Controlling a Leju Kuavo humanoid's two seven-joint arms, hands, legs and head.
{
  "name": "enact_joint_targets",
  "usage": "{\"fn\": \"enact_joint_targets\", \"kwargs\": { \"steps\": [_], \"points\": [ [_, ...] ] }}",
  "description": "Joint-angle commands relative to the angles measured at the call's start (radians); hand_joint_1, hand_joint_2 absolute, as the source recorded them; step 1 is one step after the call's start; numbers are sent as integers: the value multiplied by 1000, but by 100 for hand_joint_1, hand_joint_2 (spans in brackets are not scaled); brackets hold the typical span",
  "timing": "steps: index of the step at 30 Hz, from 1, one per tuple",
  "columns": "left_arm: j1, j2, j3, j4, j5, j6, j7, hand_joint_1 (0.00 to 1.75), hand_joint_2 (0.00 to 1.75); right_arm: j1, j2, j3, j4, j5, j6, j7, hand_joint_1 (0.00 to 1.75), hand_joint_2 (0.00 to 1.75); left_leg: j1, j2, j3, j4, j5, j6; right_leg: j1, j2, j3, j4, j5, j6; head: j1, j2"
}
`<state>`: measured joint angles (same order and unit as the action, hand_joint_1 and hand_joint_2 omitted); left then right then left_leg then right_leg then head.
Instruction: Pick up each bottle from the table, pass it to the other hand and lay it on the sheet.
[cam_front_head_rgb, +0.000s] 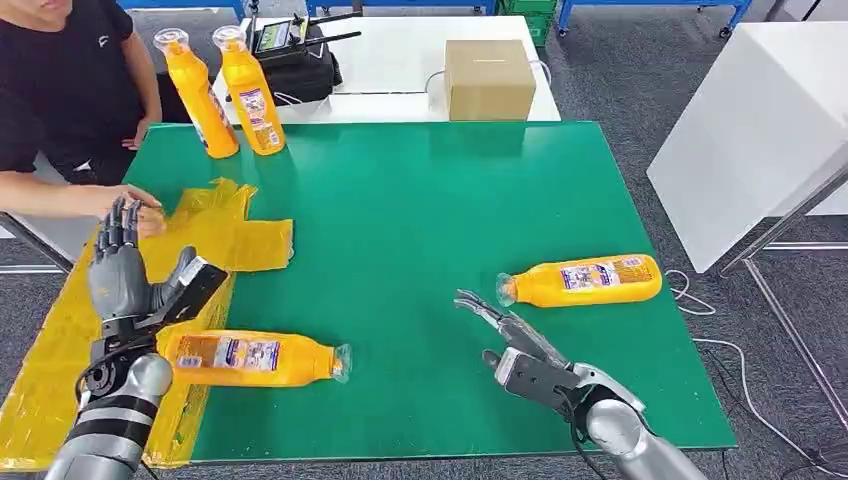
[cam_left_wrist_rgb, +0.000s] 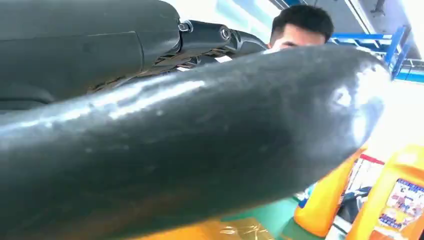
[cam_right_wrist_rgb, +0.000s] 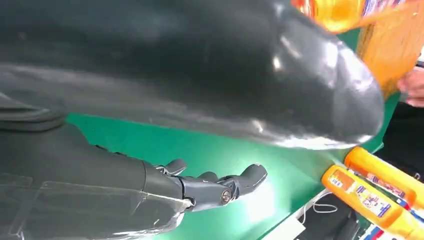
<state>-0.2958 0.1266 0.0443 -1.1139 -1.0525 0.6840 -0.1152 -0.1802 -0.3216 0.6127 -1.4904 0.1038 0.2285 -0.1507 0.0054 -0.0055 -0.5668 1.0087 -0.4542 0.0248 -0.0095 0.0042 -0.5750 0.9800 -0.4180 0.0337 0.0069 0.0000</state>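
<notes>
One orange bottle (cam_front_head_rgb: 255, 358) lies on its side at the front left, its base on the yellow sheet (cam_front_head_rgb: 225, 235) and its neck on the green mat. My left hand (cam_front_head_rgb: 130, 275) hovers just above and behind it, upright, fingers apart, holding nothing. Another orange bottle (cam_front_head_rgb: 583, 280) lies on the mat at the right. My right hand (cam_front_head_rgb: 512, 345) is in front of it and a little left, fingers stretched out flat and empty, also seen as my right hand (cam_right_wrist_rgb: 210, 187) close up. Two more orange bottles (cam_front_head_rgb: 225, 92) stand at the far left corner.
A person sits at the far left, one hand (cam_front_head_rgb: 140, 212) resting on the sheet just behind my left hand. A cardboard box (cam_front_head_rgb: 488, 78) and black device (cam_front_head_rgb: 295, 55) sit on the white table behind. A white panel (cam_front_head_rgb: 750, 140) stands to the right.
</notes>
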Motion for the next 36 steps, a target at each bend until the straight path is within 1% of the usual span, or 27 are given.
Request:
{"fn": "enact_joint_targets", "kwargs": {
  "steps": [1, 2, 3, 4, 5, 7, 8, 9, 11, 12, 13, 14, 15, 16, 17, 18, 19, 23, 28, 31, 32, 33, 36],
  "points": [
    [45, -71, 42, -123, 302, -104, -154, 0, 0, 25, -21, -12, 3, 19, -27, -10, 0, 0, 1, 1, 5, -2, -2, -1, 2, 0, 5, -3, -1, -1, 0, 0],
    [72, -83, 42, -176, 400, -173, -180, 0, 0, 50, -27, -34, -21, 26, -38, -14, 0, 0, 1, -1, 2, -1, -1, 0, 1, -1, 3, -1, -1, 0, 0, 0],
    [102, -94, 40, -231, 488, -242, -195, 0, 0, 82, -36, -63, -50, 48, -52, -16, 0, 0, 1, -2, 3, -1, -2, 0, 1, -2, 4, -2, -2, -1, 0, 0],
    [145, -107, 37, -307, 738, -438, -239, 0, 0, 115, -56, -95, -83, 90, -83, -3, 0, 175, 1, -1, 4, -1, -2, -1, 1, -2, 5, -2, -2, -1, 0, 0],
    [222, -108, 32, -409, 882, -559, -248, 0, 0, 166, -108, -149, -138, 133, -113, 14, 0, 175, 1, -2, 1, 0, -1, 0, 1, -3, 2, -1, -2, 0, 0, 0],
    [321, -113, 21, -524, 988, -641, -255, 0, 0, 251, -172, -268, -216, 170, -134, 8, 0, 175, 0, -2, 3, 0, -4, 1, 0, -3, 4, -1, -4, 0, 0, 0],
    [350, -116, 14, -560, 1035, -682, -267, 0, 0, 286, -183, -334, -244, 194, -137, 5, 0, 175, 0, -3, 3, 0, -4, 1, 0, -3, 4, -1, -4, 1, 0, 0],
    [393, -131, 19, -607, 1053, -695, -273, 0, 0, 332, -195, -428, -281, 248, -159, 12, 0, 175, 0, -3, 4, 1, -6, 1, 0, -3, 5, -1, -6, 1, 0, 0],
    [438, -152, 15, -669, 1056, -710, -278, 0, 0, 399, -192, -601, -334, 404, -238, 63, 0, 175, -2, -3, 2, 2, -6, 2, -2, -4, 3, 0, -6, 2, 0, 0],
    [445, -155, 12, -680, 1048, -708, -277, 0, 0, 411, -175, -657, -347, 429, -222, 57, 0, 175, -2, -2, 1, 2, -6, 2, -2, -2, 3, 0, -5, 1, 0, 0],
    [447, -162, 13, -688, 1042, -706, -276, 0, 0, 412, -151, -697, -353, 496, -251, 65, 0, 175, -3, -2, -2, 2, -6, 2, -2, -3, 0, 0, -4, 1, 0, 0],
    [450, -171, 14, -697, 1040, -710, -272, 0, 0, 403, -110, -735, -347, 616, -333, 95, 0, 175, -3, -2, -3, 1, -4, 2, -3, -2, -3, -1, -2, 1, 0, 0],
    [449, -172, 13, -699, 1036, -711, -267, 0, 0, 398, -98, -745, -344, 644, -349, 105, 0, 175, -3, -1, -2, 2, -6, 3, -2, -2, -2, -1, -3, 1, 0, 0],
    [449, -172, 13, -699, 1036, -711, -267, 0, 0, 398, -98, -745, -344, 644, -349, 105, 0, 175, -3, -1, -2, 1, -6, 3, -3, -2, -1, -1, -4, 3, 0, 0],
    [444, -172, 11, -697, 1034, -713, -264, 0, 0, 391, -88, -740, -338, 655, -352, 108, 0, 175, -3, -1, -3, 0, -5, 3, -3, -1, -2, -2, -3, 3, 0, 0],
    [441, -172, 12, -694, 1034, -713, -265, 0, 0, 388, -82, -736, -334, 661, -354, 108, 0, 175, -2, -1, 1, 0, -7, 2, -2, -2, 2, -3, -5, 2, 0, 0],
    [439, -172, 13, -691, 1034, -713, -265, 0, 0, 386, -79, -731, -332, 666, -355, 108, 0, 175, -3, -1, -1, 0, -5, 3, -3, -1, -1, -3, -3, 3, 0, 0],
    [439, -172, 13, -691, 1034, -713, -265, 0, 0, 386, -79, -731, -332, 666, -355, 108, 0, 175, -3, 0, 2, -1, -5, 2, -2, -1, 2, -3, -3, 2, 0, 0],
    [439, -172, 13, -691, 1034, -713, -265, 0, 0, 386, -79, -731, -332, 666, -355, 108, 0, 175, -2, 0, 2, -1, -5, 3, -1, 0, 1, -2, -3, 3, 0, 0],
    [439, -172, 13, -691, 1034, -713, -265, 0, 0, 386, -79, -731, -332, 666, -355, 108, 0, 175, -1, 1, 5, -2, -6, 2, 0, -1, 5, -4, -4, 2, 0, 0],
    [436, -177, 18, -686, 1036, -717, -260, 0, 0, 382, -76, -730, -323, 696, -365, 121, 0, 175, -1, 1, 4, -1, -5, 2, 0, 0, 4, -3, -3, 2, 0, 0],
    [435, -179, 17, -685, 1036, -722, -257, 0, 0, 380, -76, -734, -313, 699, -360, 128, 0, 175, -1, 0, 2, -1, -5, 2, -1, 0, 2, -2, -3, 3, 0, 0],
    [426, -181, 12, -679, 1034, -729, -253, 0, 0, 366, -106, -730, -275, 713, -306, 153, 0, 175, -1, 0, 3, -1, -5, 2, 0, 0, 4, -4, -3, 3, 0, 0]
  ]
}}
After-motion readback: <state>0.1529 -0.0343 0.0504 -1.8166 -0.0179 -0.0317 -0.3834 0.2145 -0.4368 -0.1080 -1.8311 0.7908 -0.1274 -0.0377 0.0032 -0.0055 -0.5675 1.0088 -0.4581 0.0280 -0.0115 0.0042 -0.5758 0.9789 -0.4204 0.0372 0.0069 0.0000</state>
